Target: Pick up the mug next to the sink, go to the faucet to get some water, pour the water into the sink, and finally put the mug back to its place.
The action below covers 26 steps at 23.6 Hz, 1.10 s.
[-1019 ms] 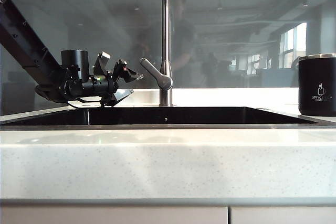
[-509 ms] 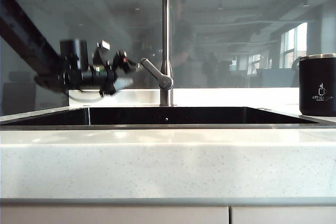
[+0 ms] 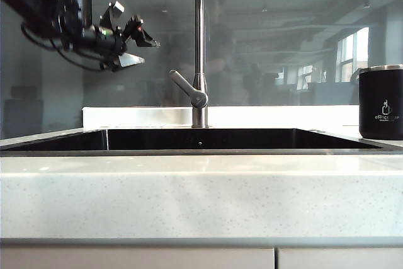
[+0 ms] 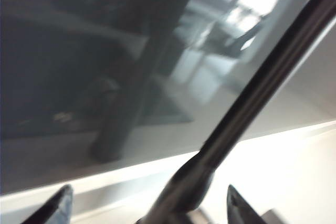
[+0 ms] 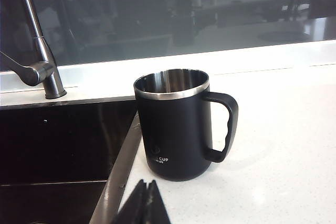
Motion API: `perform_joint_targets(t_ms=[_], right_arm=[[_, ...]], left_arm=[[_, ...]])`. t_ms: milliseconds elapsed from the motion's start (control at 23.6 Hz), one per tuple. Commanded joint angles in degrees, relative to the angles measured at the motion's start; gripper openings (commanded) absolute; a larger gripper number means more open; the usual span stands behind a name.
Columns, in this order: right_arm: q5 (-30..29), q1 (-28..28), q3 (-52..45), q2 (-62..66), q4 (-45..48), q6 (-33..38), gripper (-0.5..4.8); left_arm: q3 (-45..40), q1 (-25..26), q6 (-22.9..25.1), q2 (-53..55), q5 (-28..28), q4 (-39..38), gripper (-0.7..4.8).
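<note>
The black mug [image 3: 381, 102] with a silver rim stands upright on the counter right of the sink [image 3: 201, 138]. In the right wrist view the mug [image 5: 176, 124] sits just ahead of my right gripper [image 5: 146, 186], which is shut and empty, a short gap away from it. My left gripper [image 3: 148, 53] hangs open high above the sink's left end, left of the faucet [image 3: 199, 42] and clear of its lever [image 3: 187, 89]. In the left wrist view the faucet [image 4: 252, 98] shows blurred beyond the open left gripper [image 4: 148, 208], which holds nothing.
A dark glass wall [image 3: 283, 36] runs behind the pale speckled countertop [image 3: 201, 193]. The sink's metal rim [image 5: 123, 166] lies beside the mug's base. The faucet [image 5: 37, 35] stands at the back edge of the sink [image 5: 58, 140]. Bare counter [image 5: 283, 145] lies on the mug's handle side.
My left arm has lifted from just above the sink's back rim, beside the faucet lever, to high up at the left. Its jaws stayed open. The mug has not moved.
</note>
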Motion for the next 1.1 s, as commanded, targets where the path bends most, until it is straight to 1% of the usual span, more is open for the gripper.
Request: perform_joint_targets(t_ms=[42, 85, 127, 212, 255, 297, 552, 722, 807, 849, 934, 976, 1019, 1061, 1104], right_arm=[[-0.07, 0.02, -0.20, -0.13, 0.96, -0.07, -0.05], [-0.07, 0.02, -0.20, -0.13, 0.96, -0.07, -0.05], [-0.07, 0.02, -0.20, -0.13, 0.94, -0.07, -0.05], [-0.07, 0.02, -0.20, -0.13, 0.94, -0.09, -0.05], [-0.07, 0.02, -0.20, -0.13, 0.94, -0.09, -0.05], [-0.07, 0.02, -0.20, -0.13, 0.94, -0.07, -0.05], [-0.07, 0.00, -0.20, -0.13, 0.94, -0.07, -0.05], [-0.07, 0.00, -0.20, -0.13, 0.94, -0.09, -0.05], [-0.07, 0.00, -0.20, -0.13, 0.94, -0.09, -0.05], [-0.07, 0.00, -0.20, -0.13, 0.94, -0.07, -0.05], [-0.07, 0.00, -0.20, -0.13, 0.94, -0.07, -0.05], [-0.07, 0.00, -0.20, -0.13, 0.94, -0.07, -0.05], [-0.07, 0.00, -0.20, -0.13, 0.94, -0.07, -0.05], [-0.07, 0.00, -0.20, -0.13, 0.94, -0.07, -0.05], [-0.07, 0.00, -0.20, -0.13, 0.94, -0.07, -0.05]], left_arm=[[0.22, -0.20, 9.51, -6.01, -8.92, -14.93, 3.68], [0.22, -0.20, 11.54, -9.29, -12.85, -20.94, 3.68], [0.22, -0.20, 12.52, -10.99, -15.08, -23.02, 3.68], [0.22, -0.20, 13.70, -13.75, -18.25, -24.94, 3.68], [0.22, -0.17, 13.92, -16.92, -20.92, -25.88, 3.68], [0.22, -0.17, 13.90, -19.80, -22.45, -25.73, 3.68], [0.42, -0.17, 13.88, -28.50, -23.04, -25.57, 3.68], [0.50, -0.17, 13.88, -33.90, -23.08, -22.18, 3.67], [0.50, -0.17, 13.97, -36.61, -23.15, -22.16, 3.57], [0.50, -0.15, 14.51, -38.25, -23.54, -22.32, 3.27], [0.50, -0.17, 15.65, -42.56, -25.92, -24.83, 1.05], [0.50, -0.17, 15.69, -45.05, -28.17, -27.52, -0.02], [0.48, -0.17, 15.58, -47.80, -31.28, -31.02, -0.06], [0.46, -0.17, 15.61, -48.96, -32.24, -32.57, -0.06], [0.46, -0.17, 15.65, -51.56, -33.64, -36.79, -0.06]])
